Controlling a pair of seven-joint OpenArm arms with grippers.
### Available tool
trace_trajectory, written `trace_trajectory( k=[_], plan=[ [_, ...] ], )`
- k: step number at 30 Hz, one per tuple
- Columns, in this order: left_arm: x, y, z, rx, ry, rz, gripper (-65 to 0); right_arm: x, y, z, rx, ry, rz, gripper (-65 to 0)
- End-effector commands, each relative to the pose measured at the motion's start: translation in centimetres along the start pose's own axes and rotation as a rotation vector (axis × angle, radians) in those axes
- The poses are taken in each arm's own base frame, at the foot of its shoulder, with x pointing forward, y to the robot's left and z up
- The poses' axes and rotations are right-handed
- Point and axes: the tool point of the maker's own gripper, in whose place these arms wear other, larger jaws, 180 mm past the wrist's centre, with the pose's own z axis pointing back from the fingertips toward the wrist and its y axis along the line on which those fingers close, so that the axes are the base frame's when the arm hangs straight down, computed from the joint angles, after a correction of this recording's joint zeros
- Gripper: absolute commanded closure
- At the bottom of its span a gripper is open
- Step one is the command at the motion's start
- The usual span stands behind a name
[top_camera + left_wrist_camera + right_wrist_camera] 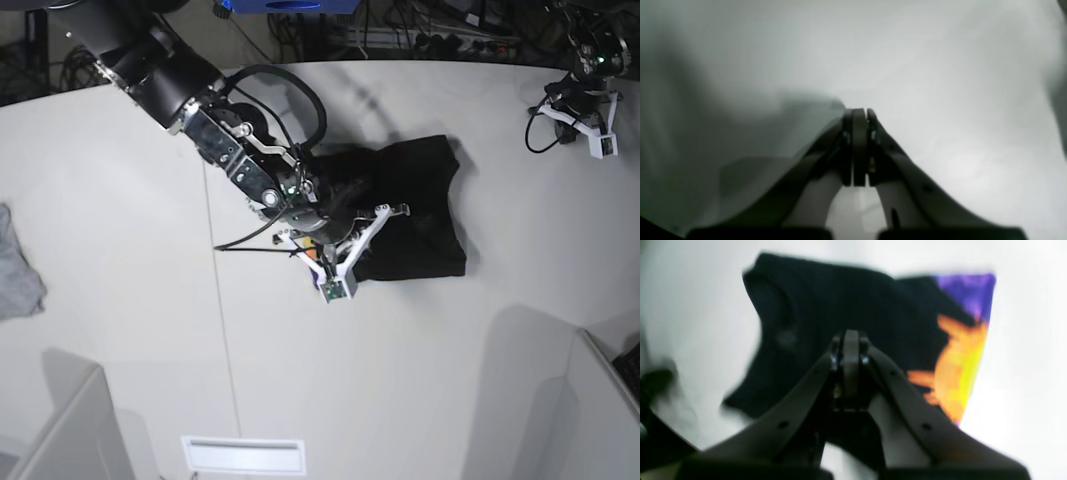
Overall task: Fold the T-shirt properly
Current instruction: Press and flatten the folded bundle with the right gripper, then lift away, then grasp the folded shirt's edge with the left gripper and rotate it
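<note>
The black T-shirt [420, 200] lies in a compact folded bundle on the white table, right of centre in the base view. In the right wrist view the T-shirt [840, 300] fills the middle, with its orange-yellow sun and purple print [960, 370] showing along its right edge. My right gripper [850, 336] is shut with nothing seen between the fingers, well above the black cloth; in the base view the right gripper [385, 212] sits over the shirt's left part. My left gripper [860, 111] is shut and empty over bare table, and the left gripper [565, 112] is far off at the back right.
A small grey cloth [15, 275] lies at the table's left edge. A white slotted plate [243, 455] sits at the front edge, with partitions at the front left and front right corners. Cables trail from the right arm across the table [120, 200].
</note>
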Motion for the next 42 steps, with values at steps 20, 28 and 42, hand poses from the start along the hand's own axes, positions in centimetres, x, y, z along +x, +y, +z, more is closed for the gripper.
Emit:
trace_trajectory(
  k=[20, 28, 42],
  plan=[
    [3.7, -6.6, 2.7, -0.154, -0.102, -0.138, 0.0, -0.6, -0.4, 4.0, -0.055, -0.192, 0.045, 0.0],
    [7.1, -10.5, 3.7, -0.322, -0.218, -0.002, 0.0, -2.0, -5.1, 4.6, -0.160, -0.175, -0.088, 0.0],
    [10.0, -14.1, 3.9, -0.505, -0.299, 0.072, -53.0, -4.4, -10.8, 6.3, -0.289, -0.143, -0.120, 0.0]
  ],
)
